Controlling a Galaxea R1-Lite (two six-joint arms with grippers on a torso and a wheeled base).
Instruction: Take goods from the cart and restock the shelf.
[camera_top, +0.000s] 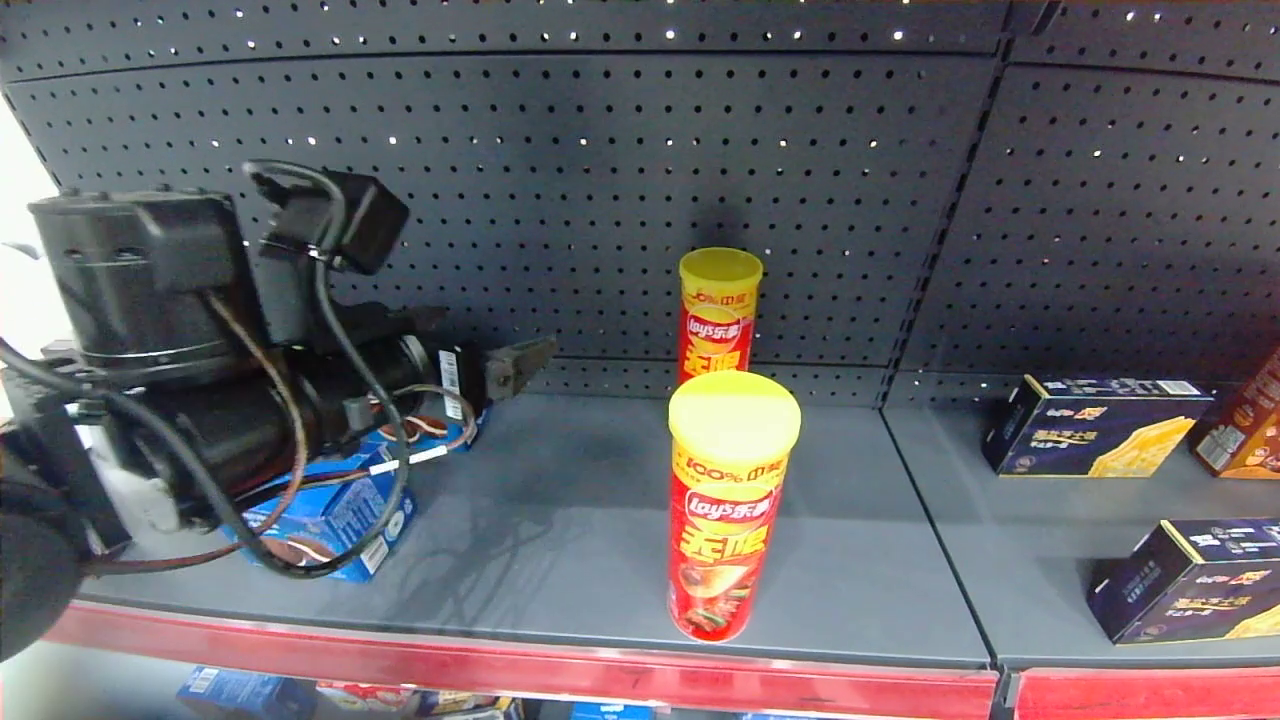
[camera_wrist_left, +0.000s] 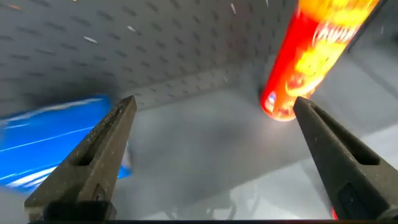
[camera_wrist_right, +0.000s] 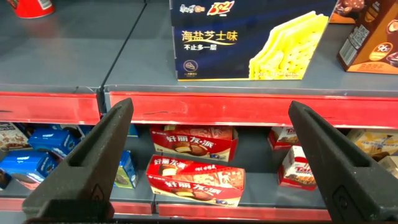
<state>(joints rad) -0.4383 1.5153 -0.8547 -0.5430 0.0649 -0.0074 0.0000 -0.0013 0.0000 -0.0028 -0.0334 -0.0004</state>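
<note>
Two red chip cans with yellow lids stand on the grey shelf (camera_top: 560, 540), one near the front edge (camera_top: 730, 505) and one by the pegboard (camera_top: 718, 315). My left gripper (camera_top: 528, 358) hovers low over the shelf to their left, above blue cookie boxes (camera_top: 340, 515). In the left wrist view it (camera_wrist_left: 214, 102) is open and holds nothing, with a blue box (camera_wrist_left: 56, 140) to one side and a red can (camera_wrist_left: 305, 56) ahead. My right gripper (camera_wrist_right: 211, 107) is open and holds nothing, in front of the red shelf edge (camera_wrist_right: 249, 99), below a dark blue cracker box (camera_wrist_right: 249, 37).
Dark blue cracker boxes (camera_top: 1100, 425) (camera_top: 1190, 580) and a brown box (camera_top: 1245, 420) lie on the right shelf section. A black pegboard (camera_top: 600, 180) backs the shelf. The lower shelf holds red snack boxes (camera_wrist_right: 193, 180) and blue packs (camera_wrist_right: 31, 165).
</note>
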